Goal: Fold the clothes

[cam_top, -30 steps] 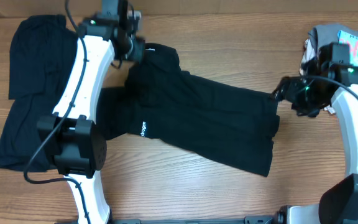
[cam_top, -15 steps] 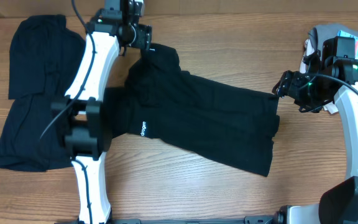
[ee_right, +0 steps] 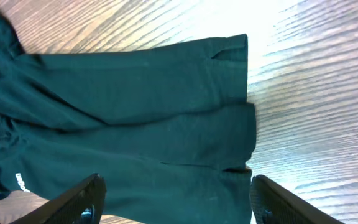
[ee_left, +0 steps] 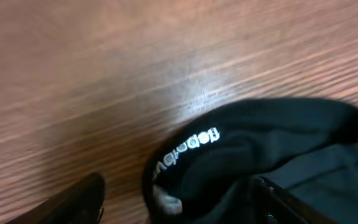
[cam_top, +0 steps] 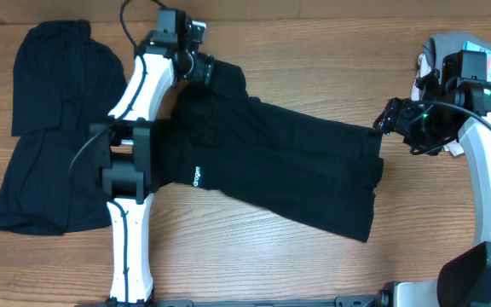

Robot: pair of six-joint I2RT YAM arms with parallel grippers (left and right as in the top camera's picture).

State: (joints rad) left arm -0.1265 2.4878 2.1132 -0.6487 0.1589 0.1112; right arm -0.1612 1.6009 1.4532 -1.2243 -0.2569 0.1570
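The black trousers (cam_top: pixel 288 162), where do they lie, Ana?

Ana: Flat on the wooden desk (cam_top: pixel 314 43), across its middle. The waistband (ee_left: pixel 278 124) is at the upper left and the two legs run down to the right.

Ben: What lies around them?

Ana: More black clothes (cam_top: pixel 49 128) are spread at the left end of the desk. The left arm (cam_top: pixel 130 162) covers their near edge, so I cannot tell whether they touch the trousers. A pale pile of clothes (cam_top: pixel 459 47) sits in the far right corner, partly behind the right arm (cam_top: pixel 484 170) and well apart from the trousers.

Ben: And the left end effector (cam_top: pixel 203 70)?

Ana: It hangs over the waistband corner. In its wrist view the fingers (ee_left: pixel 82 199) stand apart, and a fold of waistband lies between them, not pinched.

Ben: The right end effector (cam_top: pixel 389 119)?

Ana: It is just at the leg hems (ee_right: pixel 241 106), jaws spread wide above the fabric, gripping nothing.

Ben: Any marks?

Ana: There is white lettering (cam_top: pixel 197 178) on the trousers beside the left arm. A second white print on the waistband reads 'drogen'.
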